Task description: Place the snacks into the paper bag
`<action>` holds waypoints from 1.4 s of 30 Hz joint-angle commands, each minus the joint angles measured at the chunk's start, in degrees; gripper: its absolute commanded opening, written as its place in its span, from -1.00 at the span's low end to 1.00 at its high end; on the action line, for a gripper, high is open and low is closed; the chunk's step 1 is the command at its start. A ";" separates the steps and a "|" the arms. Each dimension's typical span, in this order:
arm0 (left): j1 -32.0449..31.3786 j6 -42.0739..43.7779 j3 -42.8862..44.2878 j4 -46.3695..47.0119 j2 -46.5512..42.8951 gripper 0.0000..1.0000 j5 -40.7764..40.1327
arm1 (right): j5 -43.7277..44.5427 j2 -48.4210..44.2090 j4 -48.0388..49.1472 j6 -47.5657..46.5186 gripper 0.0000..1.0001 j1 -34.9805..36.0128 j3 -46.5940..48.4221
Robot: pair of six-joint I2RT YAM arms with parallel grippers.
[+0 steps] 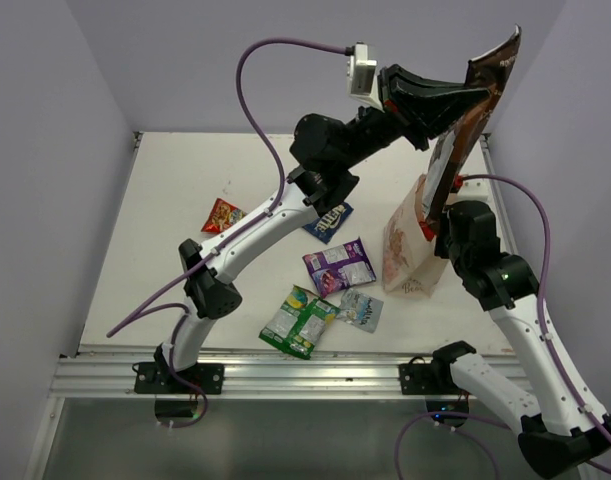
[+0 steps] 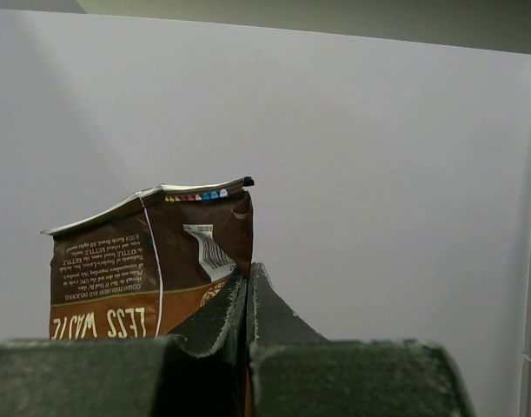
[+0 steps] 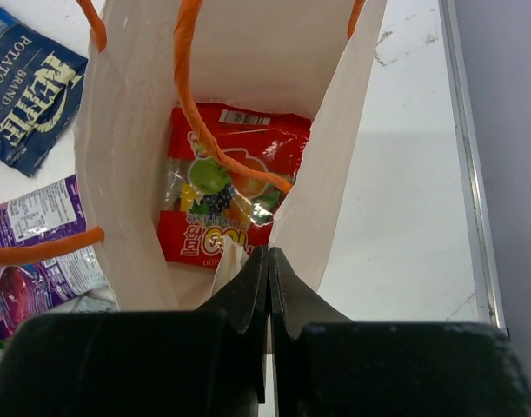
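My left gripper (image 1: 463, 98) is shut on the large brown snack bag (image 1: 475, 120) and holds it upright, high above the paper bag (image 1: 410, 255). The brown bag also shows in the left wrist view (image 2: 126, 278), pinched between the jaws (image 2: 248, 274). My right gripper (image 3: 268, 256) is shut on the paper bag's near rim (image 3: 326, 191). A red fruit-candy packet (image 3: 226, 195) lies inside the bag. On the table lie a red packet (image 1: 223, 215), a blue packet (image 1: 328, 220), a purple packet (image 1: 339, 267), a green packet (image 1: 298, 320) and a silver-blue packet (image 1: 360, 310).
The bag's orange-red string handles (image 3: 191, 104) hang across its mouth. The table's right edge rail (image 3: 465, 156) runs close beside the bag. Lilac walls enclose the table on three sides. The left arm (image 1: 255, 230) stretches across the table's middle.
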 commanded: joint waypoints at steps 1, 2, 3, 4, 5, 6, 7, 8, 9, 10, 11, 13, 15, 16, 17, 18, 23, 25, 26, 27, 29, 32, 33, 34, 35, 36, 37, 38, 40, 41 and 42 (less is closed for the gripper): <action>-0.38 0.62 1.06 5.68 -1.98 -1.00 0.08 | -0.78 0.66 0.34 -0.79 -1.00 0.40 -0.49; -0.46 1.15 1.06 5.51 -2.07 -1.00 -0.27 | -0.70 0.66 0.34 -0.70 -1.00 0.49 -0.49; -0.46 1.50 0.80 4.90 -1.98 -1.00 -0.36 | -0.78 0.75 0.34 -0.79 -1.00 0.40 -0.49; -0.46 1.77 0.54 4.54 -1.98 -1.00 -0.53 | -0.70 0.75 0.43 -0.79 -1.00 0.40 -0.49; -0.46 2.20 -0.07 4.28 -2.07 -1.00 -0.71 | -0.78 0.66 0.34 -0.70 -1.00 0.40 -0.49; -0.46 2.21 -1.65 4.10 -1.98 -1.00 -0.80 | -0.70 0.58 0.34 -0.79 -1.00 0.40 -0.49; -0.46 2.29 -2.53 3.93 -1.89 -1.00 -0.89 | -0.69 0.57 0.26 -0.70 -1.00 0.40 -0.49; -0.38 2.56 -3.50 3.93 -1.89 -1.00 -0.97 | -0.69 0.49 0.26 -0.70 -1.00 0.49 -0.49; -0.38 2.73 -5.60 3.75 -1.89 -1.00 -1.15 | -0.61 0.40 0.26 -0.70 -1.00 0.49 -0.49; -0.38 3.00 -6.40 3.66 -1.37 -1.00 -1.24 | -0.61 0.22 0.17 -0.70 -1.00 0.49 -0.49; -0.46 3.43 -7.11 3.40 -0.93 -1.00 -1.59 | -0.61 0.14 0.17 -0.70 -1.00 0.49 -0.49; -0.29 4.14 -8.25 2.70 0.30 -1.00 -1.77 | -0.69 -0.21 0.08 -0.70 -1.00 0.49 -0.49; -0.20 4.49 -8.95 2.08 1.44 -1.00 -1.94 | -0.96 -0.39 0.17 -0.70 -1.00 0.49 -0.49; -0.20 4.75 -8.96 1.56 1.71 -1.00 -2.20 | -1.05 -0.65 0.17 -0.70 -1.00 0.49 -0.49; -0.20 5.10 -9.31 1.20 1.97 -1.00 -2.47 | -1.22 -0.66 0.25 -0.79 -1.00 0.49 -0.49; -0.20 5.19 -10.27 1.20 1.80 -1.00 -2.64 | -1.40 -0.66 0.26 -0.79 -1.00 0.58 -0.49; -0.20 6.34 -14.22 1.55 1.10 -1.00 -3.61 | -3.59 -0.66 -0.18 -1.05 -1.00 0.67 0.48; -0.20 6.77 -16.60 1.46 0.83 -1.00 -3.96 | -5.00 -0.74 -0.53 -1.05 -1.00 0.67 1.18; -0.29 6.95 -18.78 1.81 0.48 -1.00 -4.05 | -5.26 -0.92 -0.71 -1.23 -1.00 0.75 1.53; -0.20 7.13 -20.19 2.08 -0.21 -1.00 -4.40 | -5.70 -1.01 -0.89 -1.31 -1.00 0.75 1.80; -0.29 7.65 -23.44 3.57 -1.36 -1.00 -5.89 | -7.02 -1.01 -1.59 -1.66 -1.00 0.75 2.94; -0.29 9.94 -28.90 4.10 -3.29 -1.00 -8.70 | -9.13 -0.92 -3.52 -2.02 -1.00 0.75 5.83; -0.37 10.72 -31.61 4.19 -4.26 -1.00 -9.75 | -9.57 -0.83 -4.66 -2.02 -1.00 0.75 6.71; -0.38 11.78 -33.11 4.36 -4.79 -1.00 -11.85 | -10.09 -0.83 -5.28 -2.11 -1.00 0.75 8.55; -0.38 12.40 -36.00 5.24 -5.40 -1.00 -13.00 | -10.79 -0.92 -5.89 -2.37 -1.00 0.75 9.35; -0.38 13.10 -37.16 5.33 -6.36 -1.00 -14.32 | -10.98 -0.92 -6.51 -2.46 -1.00 0.75 10.23; -0.38 13.54 -38.30 5.51 -6.81 -1.00 -15.64 | -11.15 -1.01 -7.56 -2.55 -1.00 0.75 11.80; -0.38 14.50 -39.18 5.51 -6.99 -1.00 -17.04 | -11.07 -1.09 -8.18 -2.72 -1.00 0.75 12.51; -0.38 15.21 -40.51 4.55 -7.34 -1.00 -17.76 | -10.72 -1.36 -9.40 -2.81 -1.00 0.84 14.09; -0.38 15.39 -40.86 4.02 -7.51 -1.00 -17.85 | -10.45 -1.62 -9.67 -2.98 -1.00 0.75 14.45; -0.38 15.30 -41.82 3.67 -7.69 -1.00 -17.85 | -9.75 -1.80 -9.85 -3.07 -1.00 0.75 14.54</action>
